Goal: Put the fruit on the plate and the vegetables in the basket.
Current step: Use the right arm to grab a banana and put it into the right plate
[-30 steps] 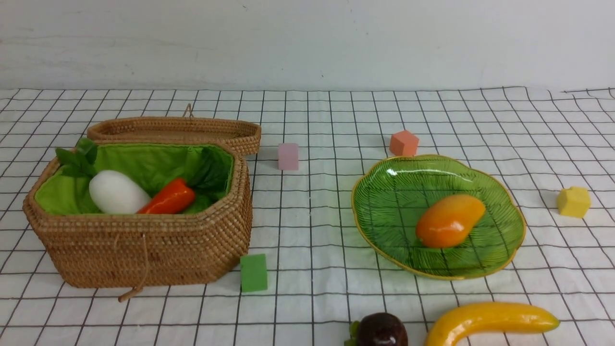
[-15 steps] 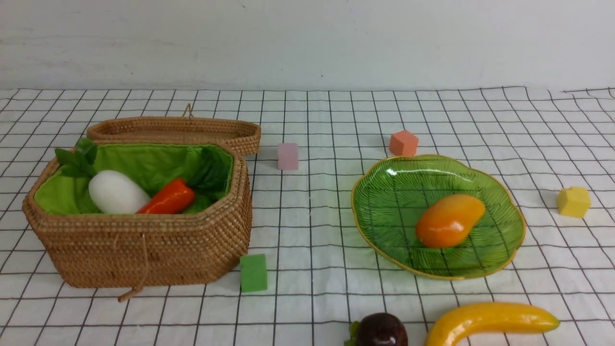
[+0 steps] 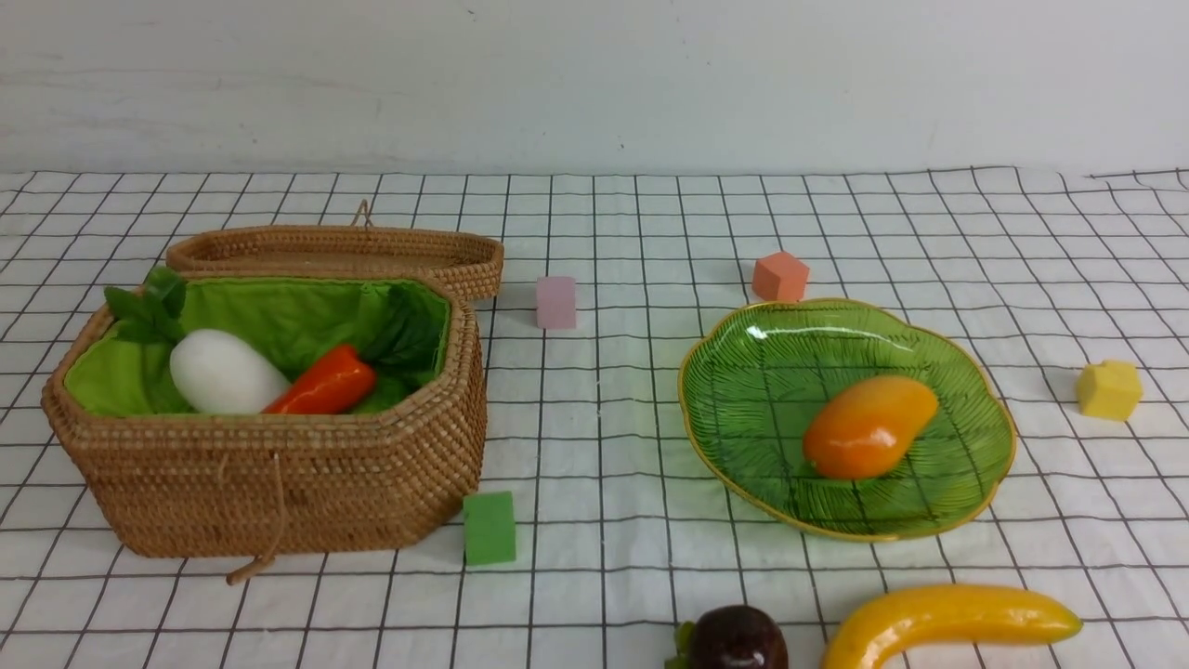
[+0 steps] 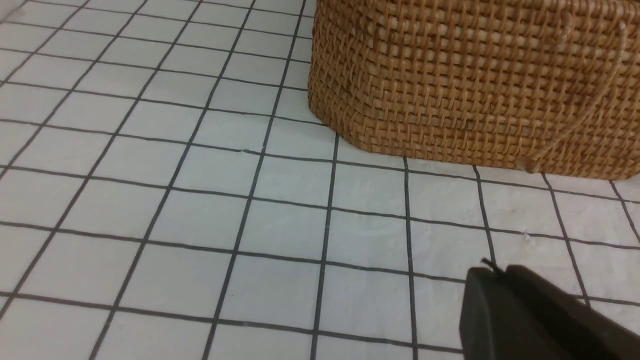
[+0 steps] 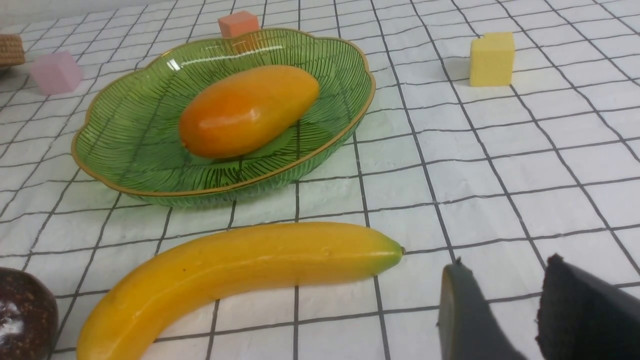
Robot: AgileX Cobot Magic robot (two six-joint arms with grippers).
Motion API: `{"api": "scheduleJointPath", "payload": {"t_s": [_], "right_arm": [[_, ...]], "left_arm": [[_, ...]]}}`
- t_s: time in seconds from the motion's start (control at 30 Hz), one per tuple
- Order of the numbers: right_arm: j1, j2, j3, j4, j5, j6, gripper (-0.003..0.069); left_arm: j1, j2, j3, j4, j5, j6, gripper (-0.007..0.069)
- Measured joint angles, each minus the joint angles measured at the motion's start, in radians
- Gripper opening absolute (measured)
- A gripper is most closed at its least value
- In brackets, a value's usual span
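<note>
The woven basket [image 3: 279, 483] with green lining stands at the left, holding the white radish [image 3: 226, 373] and the red-orange vegetable [image 3: 327, 383]. Its wall shows in the left wrist view [image 4: 475, 85]. The green plate [image 3: 743, 372] at the right holds the mango [image 3: 868, 426]. The banana [image 3: 947, 623] and the dark round fruit [image 3: 737, 639] lie on the cloth at the front edge. My left gripper [image 4: 492, 272] is shut and empty, in front of the basket. My right gripper [image 5: 505, 270] is open and empty, just past the banana's tip [image 5: 395, 248]. No arm shows in the front view.
The basket's lid [image 3: 344, 251] lies behind the basket. Foam cubes sit on the checked cloth: pink [image 3: 555, 302], orange [image 3: 780, 277], yellow [image 3: 1109, 390] and green [image 3: 489, 527]. A white wall closes the back.
The basket has not moved. Nothing else has visibly moved.
</note>
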Motion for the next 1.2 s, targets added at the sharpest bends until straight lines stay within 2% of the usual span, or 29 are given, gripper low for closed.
{"api": "scheduleJointPath", "payload": {"t_s": [0.3,0.83,0.97,1.0,1.03,1.2], "right_arm": [[0.000,0.000,0.000,0.000,0.000,0.000,0.0245],[0.000,0.000,0.002,0.004,-0.023,0.000,0.0245],[0.000,0.000,0.005,0.059,-0.115,0.000,0.0245],[0.000,0.000,0.005,0.096,-0.204,0.005,0.0245],[0.000,0.000,0.005,0.102,-0.214,0.006,0.0245],[0.000,0.000,0.005,0.266,-0.477,0.103,0.0245]], "left_arm": [[-0.048,0.000,0.000,-0.002,0.000,0.005,0.0027],[-0.021,0.000,0.000,-0.003,0.000,0.007,0.0041],[-0.021,0.000,0.000,-0.003,0.000,0.007,0.0043],[-0.021,0.000,0.000,-0.003,0.000,0.007,0.0043],[-0.021,0.000,0.000,-0.003,0.000,0.007,0.0043],[-0.021,0.000,0.000,-0.003,0.000,0.007,0.0043]]}}
